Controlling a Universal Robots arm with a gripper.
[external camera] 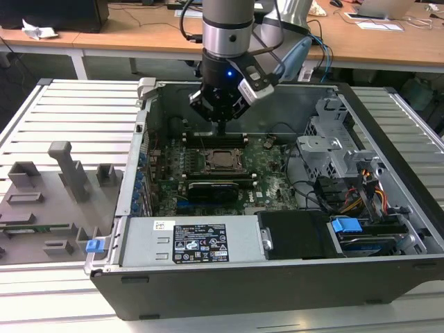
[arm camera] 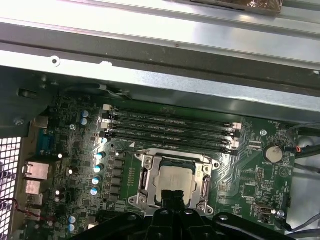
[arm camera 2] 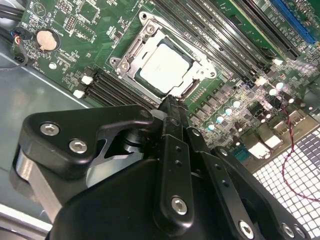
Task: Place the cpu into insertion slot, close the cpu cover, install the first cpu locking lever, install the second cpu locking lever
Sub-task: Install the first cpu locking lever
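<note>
Over the open computer case, the pincer hangs tip-down above the motherboard. From my remote seat its fingers look pressed together into one narrow blade with nothing between them. In both wrist views the cpu lies flat just beyond and below that tip, seated in the insertion slot with its silver face up. The tip hovers over the slot's near edge, and I cannot see it touching anything. The cpu cover appears folded down, its silver frame ringing the chip on all sides. I judge the seating and the closing of the cover done. I cannot tell from here whether either locking lever is latched. The long memory slots run parallel on the far side of the chip from the pincer.
</note>
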